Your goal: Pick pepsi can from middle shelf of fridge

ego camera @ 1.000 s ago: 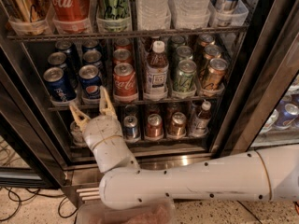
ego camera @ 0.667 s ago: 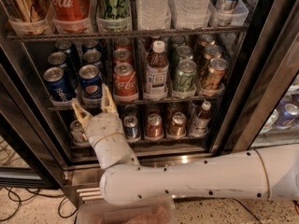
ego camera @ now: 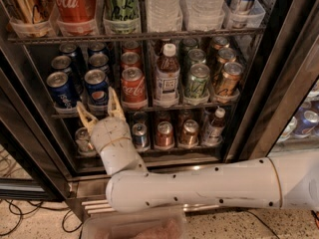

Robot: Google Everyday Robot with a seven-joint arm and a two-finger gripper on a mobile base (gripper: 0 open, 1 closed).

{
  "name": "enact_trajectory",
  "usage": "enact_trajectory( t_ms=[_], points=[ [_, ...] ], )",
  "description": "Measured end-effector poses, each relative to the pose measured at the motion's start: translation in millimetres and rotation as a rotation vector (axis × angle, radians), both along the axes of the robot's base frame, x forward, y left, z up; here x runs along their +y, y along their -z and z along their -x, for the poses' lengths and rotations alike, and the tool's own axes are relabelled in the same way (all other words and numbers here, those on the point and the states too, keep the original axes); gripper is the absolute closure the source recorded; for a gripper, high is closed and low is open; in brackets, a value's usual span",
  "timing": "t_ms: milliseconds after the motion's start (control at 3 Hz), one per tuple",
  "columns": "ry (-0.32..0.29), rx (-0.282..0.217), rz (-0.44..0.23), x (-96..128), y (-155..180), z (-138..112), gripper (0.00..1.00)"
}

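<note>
Holding nothing, the spread hand (ego camera: 96, 99) sits below the pepsi can (ego camera: 97, 85) on the middle shelf (ego camera: 172, 105).

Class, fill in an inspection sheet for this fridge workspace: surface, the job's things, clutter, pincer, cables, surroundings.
Surface: middle shelf, a wire rack full of drinks inside the fridge.
Job's things: pepsi can, upright at the front left of that rack, with a second blue can on its left.
Clutter: Coca-Cola can, white-capped bottle, green can and copper can in the front row.
Grippers: pincer open, fingers pointing up, just below and in front of the pepsi can, holding nothing.
Cables: dark cables on the floor, lower left.
Surroundings: speckled floor; more drink racks above and below.
</note>
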State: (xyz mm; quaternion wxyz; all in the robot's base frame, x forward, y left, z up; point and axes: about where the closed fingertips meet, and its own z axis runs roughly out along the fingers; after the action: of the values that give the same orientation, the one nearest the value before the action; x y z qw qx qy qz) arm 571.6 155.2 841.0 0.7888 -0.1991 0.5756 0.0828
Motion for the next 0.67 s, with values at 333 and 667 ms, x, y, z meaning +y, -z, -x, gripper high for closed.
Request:
enact_trajectory(
  t_ms=[333,667],
  points=[
    [-0.032,-0.001,-0.028,16.6,-1.4,-27.2,0.39],
    [-0.03,-0.005,-0.021,17.1,-3.3,-32.3,0.4]
  ],
)
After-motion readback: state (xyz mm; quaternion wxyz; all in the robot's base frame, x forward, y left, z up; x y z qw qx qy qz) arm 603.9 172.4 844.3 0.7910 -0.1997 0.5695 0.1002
